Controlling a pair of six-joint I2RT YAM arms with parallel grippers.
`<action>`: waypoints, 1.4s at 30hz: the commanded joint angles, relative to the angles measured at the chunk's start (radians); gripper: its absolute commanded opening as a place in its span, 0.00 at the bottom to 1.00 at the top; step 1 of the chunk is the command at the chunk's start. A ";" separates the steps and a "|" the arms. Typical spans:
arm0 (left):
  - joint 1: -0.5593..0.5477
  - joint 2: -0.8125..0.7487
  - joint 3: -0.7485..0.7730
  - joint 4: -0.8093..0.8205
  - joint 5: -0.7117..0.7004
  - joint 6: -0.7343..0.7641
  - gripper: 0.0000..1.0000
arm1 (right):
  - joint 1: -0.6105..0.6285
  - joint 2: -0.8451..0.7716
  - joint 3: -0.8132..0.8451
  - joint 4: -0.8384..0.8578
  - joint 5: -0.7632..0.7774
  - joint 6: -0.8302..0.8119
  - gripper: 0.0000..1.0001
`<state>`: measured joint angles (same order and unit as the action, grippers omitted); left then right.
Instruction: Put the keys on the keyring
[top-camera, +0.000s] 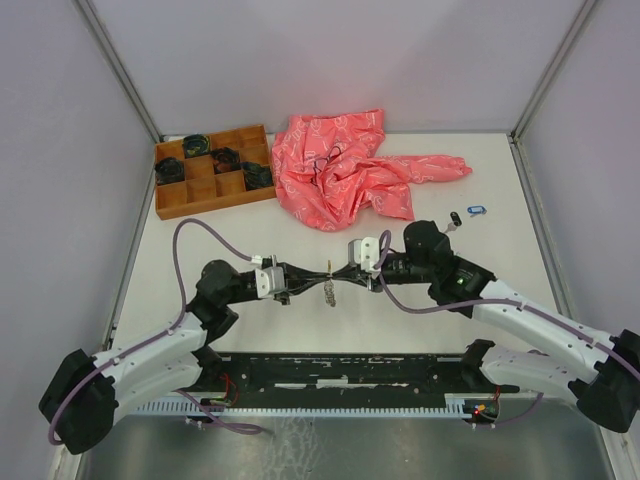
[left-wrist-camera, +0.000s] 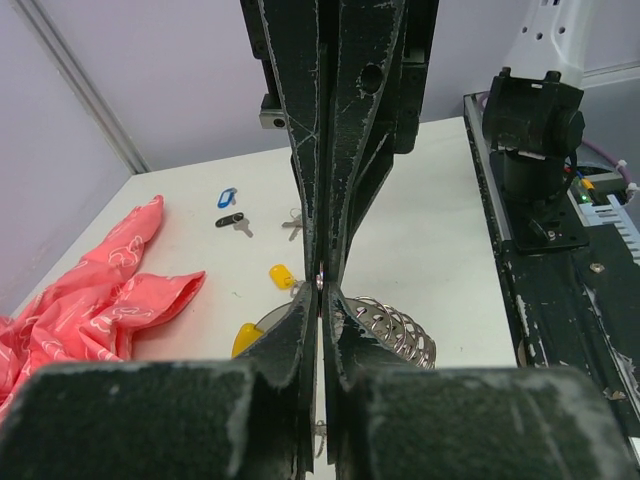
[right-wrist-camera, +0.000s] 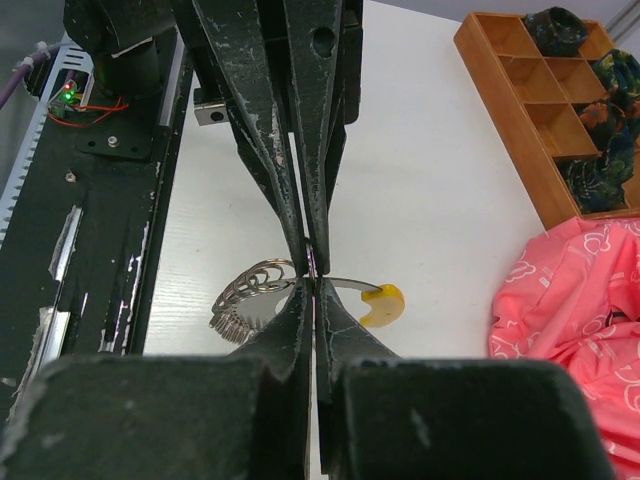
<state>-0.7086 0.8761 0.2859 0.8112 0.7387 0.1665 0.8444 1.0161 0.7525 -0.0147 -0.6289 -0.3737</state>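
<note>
Item: keyring, a loop of silvery coiled wire, held clear of the worktop, midway between the left and right edges and nearer the near edge than the far one. Holders: left gripper and right gripper, met tip to tip. Each is seen clenched on the ring's wire, jaws all but touching, and the loose coils hang below the pinch. A yellow piece is noted just beside the pinch; whether it is the ring's own segment or a key's tag cannot be told. Unthreaded: a blue-tagged key and a black-tagged key, laid close together near the right edge, toward the far right corner and well apart from the ring. Also present: a pink cloth at the middle of the far edge, and a wooden tray of dark coiled bundles at the far left corner. Step in hand, as judged: the ring is being steadied and its wire parted so that a key can be admitted. Handling advised: one grip is best kept firm as an anchor while the other is drawn off only far enough to open a gap. Twisting is to be avoided, since springy wire is likely to slip from narrow tips. The opened end should be left turned toward the right edge, where the keys are to be fetched.
</note>
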 joint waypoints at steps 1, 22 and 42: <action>-0.003 -0.047 0.093 -0.172 0.012 0.065 0.10 | 0.004 0.001 0.107 -0.106 0.006 -0.043 0.01; -0.002 0.008 0.197 -0.403 0.081 0.105 0.19 | 0.088 0.120 0.337 -0.523 0.119 -0.211 0.01; -0.033 0.063 0.225 -0.458 0.097 0.148 0.16 | 0.123 0.200 0.439 -0.646 0.161 -0.244 0.01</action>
<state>-0.7311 0.9298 0.4580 0.3721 0.8223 0.2611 0.9558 1.2133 1.1313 -0.6647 -0.4652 -0.6010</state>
